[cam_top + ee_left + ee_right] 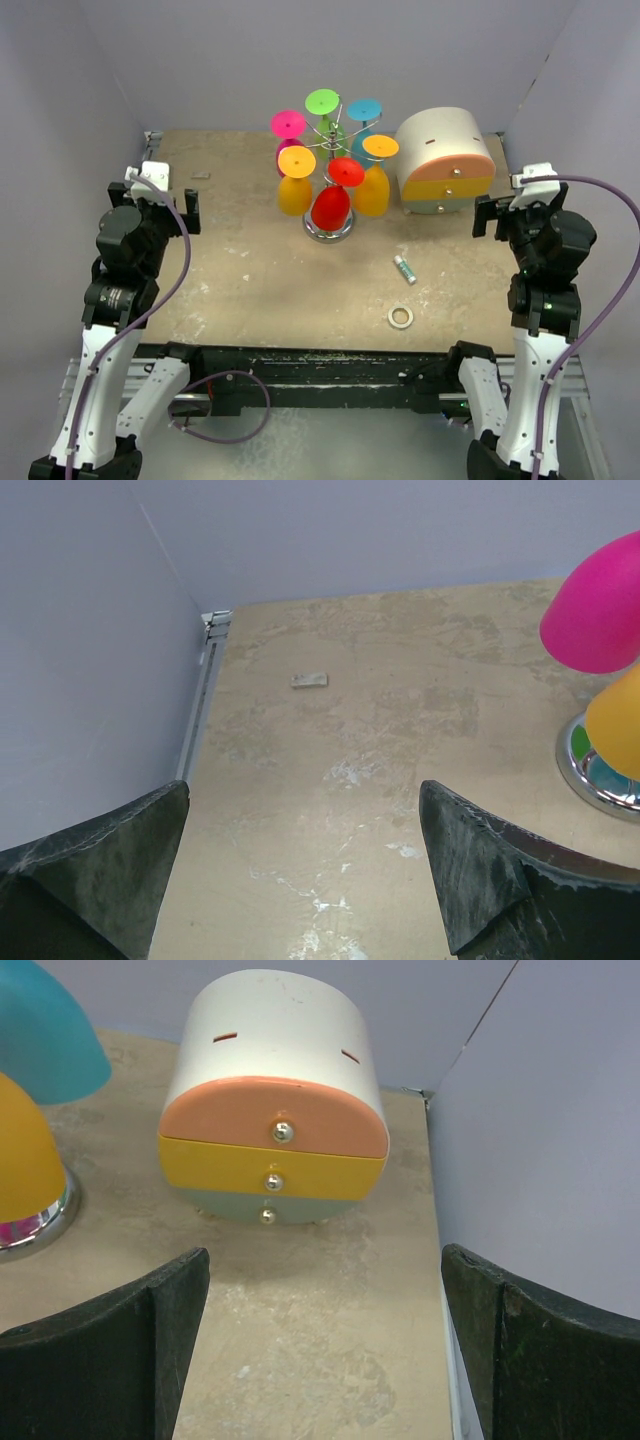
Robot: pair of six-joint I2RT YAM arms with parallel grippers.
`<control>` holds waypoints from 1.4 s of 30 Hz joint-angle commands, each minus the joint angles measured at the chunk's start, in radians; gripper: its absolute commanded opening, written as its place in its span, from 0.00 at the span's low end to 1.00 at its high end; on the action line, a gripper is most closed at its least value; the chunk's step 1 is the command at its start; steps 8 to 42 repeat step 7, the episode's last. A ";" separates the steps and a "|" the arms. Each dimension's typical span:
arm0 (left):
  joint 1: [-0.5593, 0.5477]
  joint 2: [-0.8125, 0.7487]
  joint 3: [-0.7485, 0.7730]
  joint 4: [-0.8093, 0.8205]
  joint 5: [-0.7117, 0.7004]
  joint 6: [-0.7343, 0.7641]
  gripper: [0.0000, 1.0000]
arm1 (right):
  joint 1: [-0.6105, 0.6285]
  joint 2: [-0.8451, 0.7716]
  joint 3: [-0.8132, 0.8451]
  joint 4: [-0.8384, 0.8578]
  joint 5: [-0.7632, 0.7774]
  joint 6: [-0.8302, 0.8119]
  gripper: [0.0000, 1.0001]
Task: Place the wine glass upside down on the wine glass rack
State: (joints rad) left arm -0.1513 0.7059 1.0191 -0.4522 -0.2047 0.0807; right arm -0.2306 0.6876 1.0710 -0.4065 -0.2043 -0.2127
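Wine glass rack (326,236) sits mid-worktop toward the far edge. Red wine glass (331,208) hangs upside down at its front. Left hand (305,785) and right hand (326,1250) wide, empty. Likely done; keep both clear of rack.

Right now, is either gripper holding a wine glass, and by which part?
Nothing is held. The left gripper and the right gripper both stand open and empty, away from the wine glass rack.

A round white box (446,160) with 3 coloured drawers stood far right on the counter (250,280); nearer lay a small tube (404,268) and a tape ring (401,317).
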 commanded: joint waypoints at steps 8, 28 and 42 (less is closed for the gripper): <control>0.010 -0.006 0.043 0.010 -0.045 -0.031 0.99 | -0.006 0.008 0.008 0.017 0.030 0.001 1.00; 0.010 -0.006 0.043 0.010 -0.045 -0.031 0.99 | -0.006 0.008 0.008 0.017 0.030 0.001 1.00; 0.010 -0.006 0.043 0.010 -0.045 -0.031 0.99 | -0.006 0.008 0.008 0.017 0.030 0.001 1.00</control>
